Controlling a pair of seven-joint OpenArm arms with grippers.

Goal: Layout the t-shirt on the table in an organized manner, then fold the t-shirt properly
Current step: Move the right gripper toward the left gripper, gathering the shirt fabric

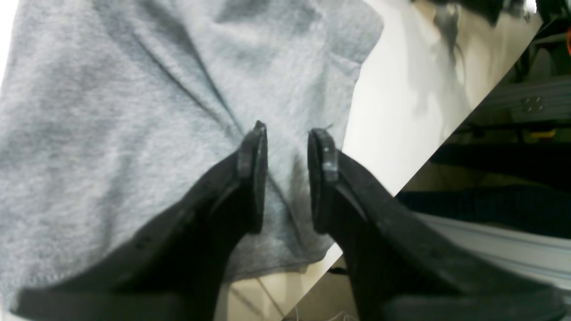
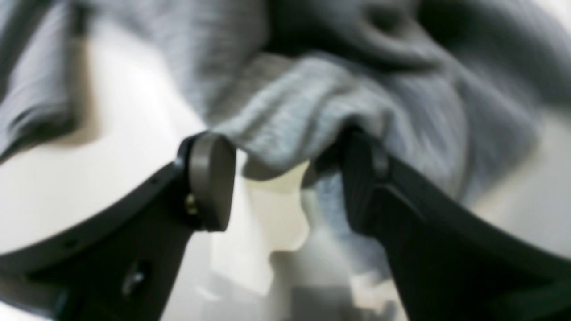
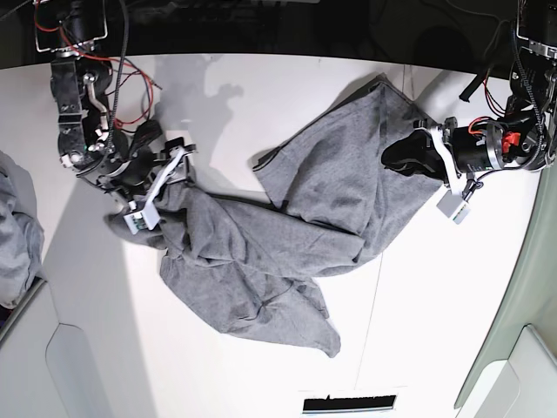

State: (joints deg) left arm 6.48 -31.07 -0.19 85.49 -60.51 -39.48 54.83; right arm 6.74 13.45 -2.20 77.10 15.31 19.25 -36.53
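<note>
The left hand (image 1: 287, 133) is partly spread over the t-shirt (image 3: 278, 235), with nothing between its fingers. The right hand (image 2: 285, 178) is spread wide at a crumpled edge. The shirt lies crumpled diagonally on the white bench (image 3: 452, 305).

base: overhead, looks down on whole counter (image 3: 261, 87) | wrists: close behind jaws | shared: t-shirt (image 3: 261, 235)

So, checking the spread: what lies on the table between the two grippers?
In the base view, only the crumpled t-shirt spans between left gripper and right gripper.
</note>
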